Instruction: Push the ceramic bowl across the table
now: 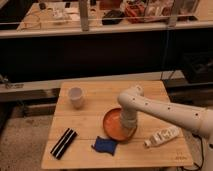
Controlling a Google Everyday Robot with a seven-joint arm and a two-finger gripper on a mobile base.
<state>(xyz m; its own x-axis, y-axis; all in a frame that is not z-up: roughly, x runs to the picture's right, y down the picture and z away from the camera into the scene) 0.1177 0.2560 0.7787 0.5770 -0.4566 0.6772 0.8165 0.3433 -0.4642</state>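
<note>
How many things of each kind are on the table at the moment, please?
Cup: 1, the white cup
Bowl: 1, the ceramic bowl
Bottle: 1, the white bottle, lying down
Blue cloth: 1
Black striped object: 1
Total: 5 on the table
The pincer is down at the ceramic bowl, on its right part.
</note>
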